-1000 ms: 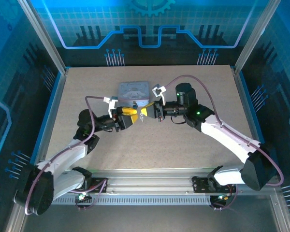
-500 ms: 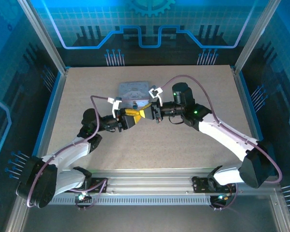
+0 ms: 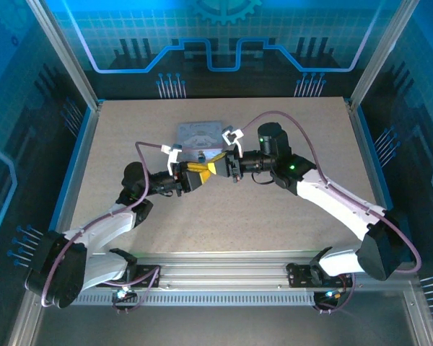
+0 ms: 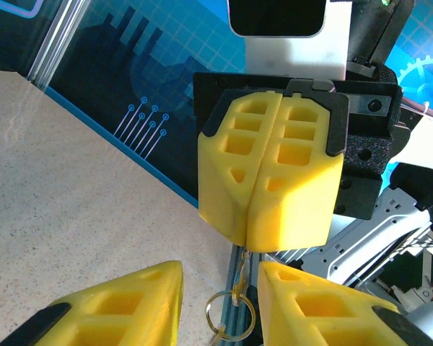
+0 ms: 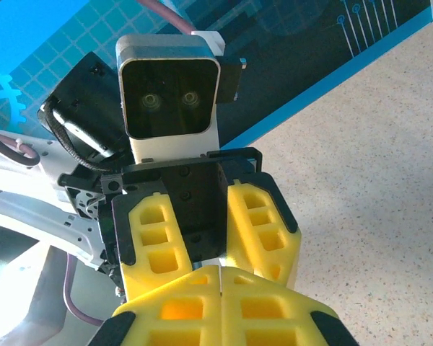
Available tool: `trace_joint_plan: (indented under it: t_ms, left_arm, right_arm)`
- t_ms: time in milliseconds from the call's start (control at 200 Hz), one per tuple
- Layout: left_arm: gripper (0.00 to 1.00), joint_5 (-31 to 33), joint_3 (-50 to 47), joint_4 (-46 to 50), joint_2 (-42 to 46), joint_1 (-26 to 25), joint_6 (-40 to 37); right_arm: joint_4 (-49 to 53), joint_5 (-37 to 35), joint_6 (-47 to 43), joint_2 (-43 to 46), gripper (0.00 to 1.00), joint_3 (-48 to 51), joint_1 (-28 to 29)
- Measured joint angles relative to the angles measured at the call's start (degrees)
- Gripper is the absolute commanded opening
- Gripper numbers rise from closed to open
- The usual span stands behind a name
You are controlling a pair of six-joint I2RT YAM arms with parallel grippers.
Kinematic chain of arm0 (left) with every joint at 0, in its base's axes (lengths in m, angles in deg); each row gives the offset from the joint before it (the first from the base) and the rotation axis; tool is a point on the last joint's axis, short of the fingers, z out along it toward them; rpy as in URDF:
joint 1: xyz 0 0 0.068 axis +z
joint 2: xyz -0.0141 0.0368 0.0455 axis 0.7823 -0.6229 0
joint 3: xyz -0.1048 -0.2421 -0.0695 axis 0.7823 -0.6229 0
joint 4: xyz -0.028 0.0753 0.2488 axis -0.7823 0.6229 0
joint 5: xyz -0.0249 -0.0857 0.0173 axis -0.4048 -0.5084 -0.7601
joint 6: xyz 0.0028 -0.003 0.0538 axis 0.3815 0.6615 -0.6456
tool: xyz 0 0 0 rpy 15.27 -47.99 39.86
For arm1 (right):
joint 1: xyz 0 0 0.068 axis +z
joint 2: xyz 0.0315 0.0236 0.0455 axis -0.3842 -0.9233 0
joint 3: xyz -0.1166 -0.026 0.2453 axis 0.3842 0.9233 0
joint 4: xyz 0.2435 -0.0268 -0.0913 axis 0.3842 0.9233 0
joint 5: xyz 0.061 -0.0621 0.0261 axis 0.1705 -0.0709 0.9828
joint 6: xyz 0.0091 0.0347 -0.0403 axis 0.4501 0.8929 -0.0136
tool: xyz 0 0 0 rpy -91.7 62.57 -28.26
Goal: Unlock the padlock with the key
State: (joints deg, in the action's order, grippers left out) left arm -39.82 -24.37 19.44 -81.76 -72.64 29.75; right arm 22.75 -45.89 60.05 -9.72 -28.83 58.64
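Right pincer (image 4: 250, 244) pinched shut on the key (image 4: 240, 278), facing the parted left pincer (image 4: 218, 267); both well inside table (image 3: 289, 216) edges.

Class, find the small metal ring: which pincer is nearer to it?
Left. The ring hangs between the left pincer's open fingers; the right pincer, shut on what looks like the key, sits just above it.

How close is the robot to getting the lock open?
Not done yet. Done: the right gripper is shut on a thin ringed piece, likely the key. In hand: the left gripper sits open on either side of it. Left: I can't make out the padlock, so unlocking remains.
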Motion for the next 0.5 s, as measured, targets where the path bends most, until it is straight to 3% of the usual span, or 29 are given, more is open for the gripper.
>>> trace_joint_plan:
  t_ms: [150,355,500]
  left_arm:
    - [0.17,0.0,0.0,0.2,0.0,0.0,0.1]
    - [0.31,0.1,0.0,0.6,0.0,0.0,-0.1]
    - [0.27,0.1,0.0,1.1,0.3,0.1,0.0]
  right_arm:
    - [-0.1,-0.4,0.0,0.0,0.0,0.0,0.0]
    - [-0.2,-0.4,0.0,0.2,0.0,0.4,-0.1]
    - [-0.2,-0.4,0.0,0.8,0.0,0.4,-0.1]
